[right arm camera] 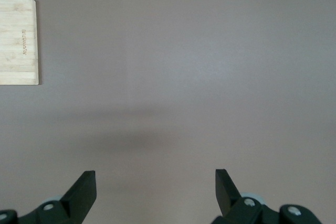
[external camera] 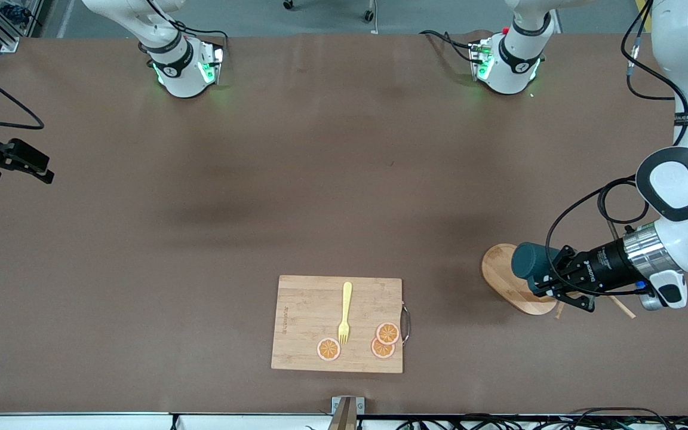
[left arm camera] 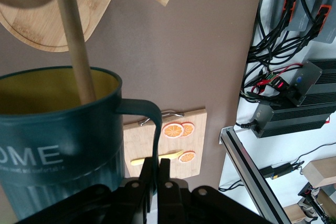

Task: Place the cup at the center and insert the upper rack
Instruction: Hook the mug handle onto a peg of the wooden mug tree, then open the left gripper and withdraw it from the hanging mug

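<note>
Cup (external camera: 530, 260) in left tool (external camera: 550, 279) (handle pinched), over upper rack (external camera: 508, 280)

One cup (external camera: 529, 260), one upper rack (external camera: 508, 280), one cutting board (external camera: 308, 322), one fork (external camera: 344, 313), three orange slices (external camera: 387, 332).

A rectangular bamboo cutting board (external camera: 337, 323) lies on the brown table (external camera: 212, 209), close to the edge nearest the front camera. A yellow fork (external camera: 345, 313) rests on the board, tines toward that edge. Three orange slices (external camera: 383, 340) sit beside the tines, two overlapping near the board's metal handle (external camera: 406, 323).
</note>
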You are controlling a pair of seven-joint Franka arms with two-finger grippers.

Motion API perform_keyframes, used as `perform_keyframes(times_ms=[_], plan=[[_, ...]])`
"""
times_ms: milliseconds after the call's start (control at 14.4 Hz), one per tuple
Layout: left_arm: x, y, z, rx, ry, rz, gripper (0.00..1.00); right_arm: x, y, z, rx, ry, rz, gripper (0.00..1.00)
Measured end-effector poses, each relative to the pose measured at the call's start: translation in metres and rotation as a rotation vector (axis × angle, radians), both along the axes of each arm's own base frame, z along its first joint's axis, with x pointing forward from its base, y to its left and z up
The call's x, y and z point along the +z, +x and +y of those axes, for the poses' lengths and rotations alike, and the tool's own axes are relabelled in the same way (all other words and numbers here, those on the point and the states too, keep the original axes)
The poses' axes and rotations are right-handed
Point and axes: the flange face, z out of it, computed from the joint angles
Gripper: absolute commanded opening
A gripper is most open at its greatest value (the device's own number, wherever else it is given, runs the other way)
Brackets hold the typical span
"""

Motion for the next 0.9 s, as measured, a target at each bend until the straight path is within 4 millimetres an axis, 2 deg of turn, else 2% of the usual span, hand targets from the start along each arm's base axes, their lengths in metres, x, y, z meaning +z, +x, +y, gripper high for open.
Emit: perform_keyframes(times_ms=[277,554,623,693,762,831,901], plan=[[-0.001,0.001,0.018,0.024,0.002,-0.002,0.05,0.001,0.0,0.0,0.0,0.0,-0.002,1.0],[-0.01,0.003,0.039,0.052,0.001,0.009,0.09,0.001,0.0,0.0,0.0,0.0,-0.002,1.0],[-0.012,0.004,0.043,0.057,0.002,0.009,0.17,0.001,0.0,0.0,0.0,0.0,-0.002,1.0],[-0.014,0.004,0.046,0.062,0.003,0.008,0.4,0.001,0.0,0.0,0.0,0.0,-0.002,1.0],[-0.015,0.005,0.048,0.067,0.004,0.007,0.72,0.001,0.0,0.0,0.0,0.0,-0.002,1.0],[-0.015,0.005,0.051,0.071,0.004,0.004,1.0,0.001,0.0,0.0,0.0,0.0,-0.002,1.0],[-0.014,0.006,0.053,0.073,0.005,0.0,1.0,0.001,0.0,0.0,0.0,0.0,-0.002,1.0]])
